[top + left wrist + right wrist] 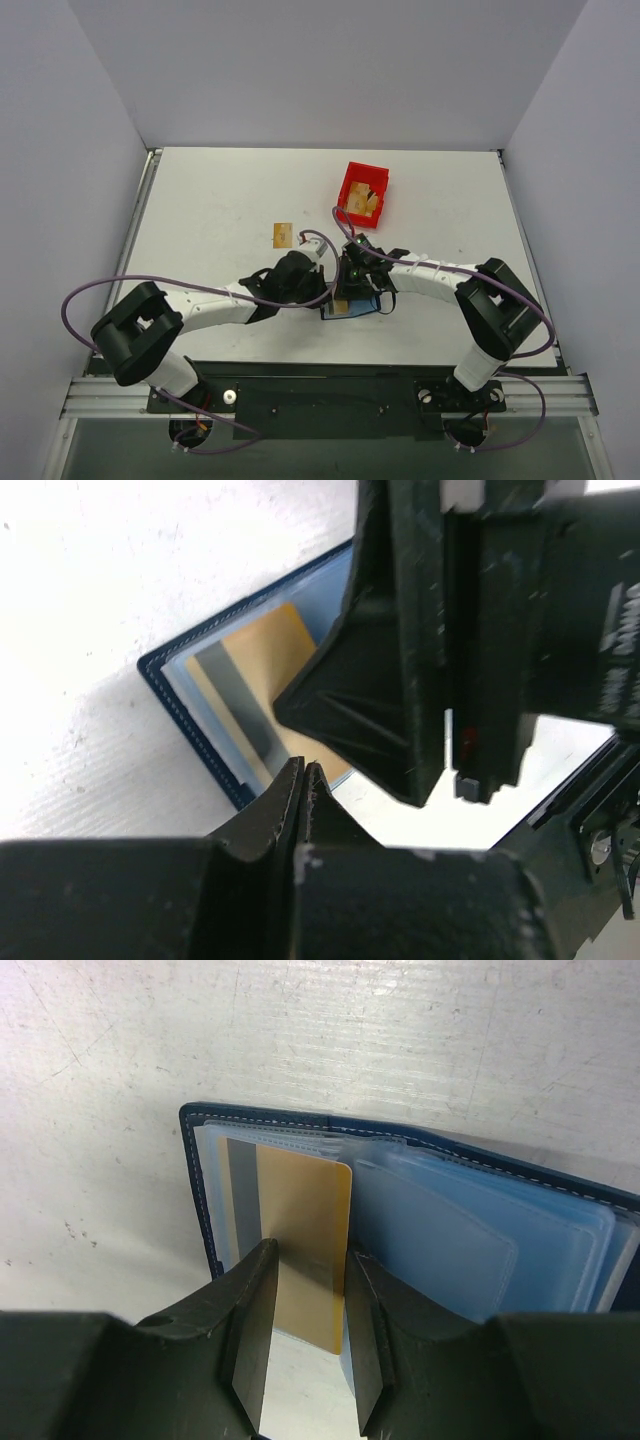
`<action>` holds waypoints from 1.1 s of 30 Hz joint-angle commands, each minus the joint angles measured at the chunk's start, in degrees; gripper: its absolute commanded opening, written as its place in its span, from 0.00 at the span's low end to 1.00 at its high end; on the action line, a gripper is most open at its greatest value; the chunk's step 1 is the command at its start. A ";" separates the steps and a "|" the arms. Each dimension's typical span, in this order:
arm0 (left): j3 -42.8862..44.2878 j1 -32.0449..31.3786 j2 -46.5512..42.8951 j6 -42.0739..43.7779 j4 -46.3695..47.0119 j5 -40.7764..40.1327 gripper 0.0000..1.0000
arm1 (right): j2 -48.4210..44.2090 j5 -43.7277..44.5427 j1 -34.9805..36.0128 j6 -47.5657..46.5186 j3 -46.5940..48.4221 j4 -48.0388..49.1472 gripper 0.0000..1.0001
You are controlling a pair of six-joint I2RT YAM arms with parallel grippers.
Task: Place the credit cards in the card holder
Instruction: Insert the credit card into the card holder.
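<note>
Navy card holder (pixel 198 1195) lies open near the table (pixel 220 200) front, one striped credit card (pixel 305 1210) partly sleeved beneath the right gripper (pixel 310 1260), fingers parted; left gripper (pixel 303 780) fingers together; second card (pixel 283 234) still outside, well apart.

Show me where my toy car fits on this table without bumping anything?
The widest bare patch is the far left of the table, between its left edge, far edge and the loose credit card. A smaller strip runs between the red bin and the right edge. The near middle is crowded: left gripper and right gripper meet over the open card holder.
</note>
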 commanded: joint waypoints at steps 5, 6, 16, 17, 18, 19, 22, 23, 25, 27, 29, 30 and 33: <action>3.76 -0.28 1.87 1.71 1.94 0.06 0.00 | 2.58 -1.51 0.34 0.97 -0.43 -1.38 0.29; 3.41 -0.28 2.13 1.71 2.81 0.24 0.00 | 2.49 -1.60 0.25 0.97 -0.34 -1.38 0.29; 2.62 -0.37 7.23 0.74 5.63 2.35 0.00 | 1.09 -2.56 0.25 1.06 -0.08 -2.88 0.29; 2.18 -0.37 7.58 0.57 5.81 2.52 0.00 | 0.83 -2.30 0.25 1.06 -0.08 -3.05 0.29; 2.00 -0.28 7.67 0.30 5.98 2.44 0.00 | 0.56 -2.04 0.25 0.89 -0.17 -3.23 0.29; 1.22 -0.37 7.85 0.13 6.51 2.52 0.00 | 0.30 -1.95 0.34 0.62 -0.17 -3.40 0.29; -0.02 -0.37 7.94 -0.49 6.95 2.61 0.00 | -0.06 -1.42 0.34 0.53 -0.17 -3.84 0.29; -0.72 -0.37 7.85 -0.66 7.21 2.61 0.00 | -0.14 -1.33 0.34 0.45 0.01 -4.11 0.29; -1.78 -0.37 7.94 -0.93 7.48 2.52 0.00 | -0.41 -1.07 0.25 0.27 0.01 -4.46 0.30; -2.57 -0.37 8.11 -1.37 8.00 2.44 0.00 | -0.85 -0.72 0.34 0.10 0.01 -4.72 0.30; -3.45 -0.37 8.55 -1.72 8.62 2.44 0.00 | -1.28 -0.19 0.25 -0.08 0.27 -5.69 0.30; -3.80 -0.37 8.90 -1.98 8.88 2.52 0.00 | -1.81 0.16 0.25 -0.26 0.45 -6.13 0.30; -4.41 -0.37 9.61 -2.51 9.50 2.79 0.00 | -2.95 2.26 0.34 -0.78 1.32 -8.32 0.31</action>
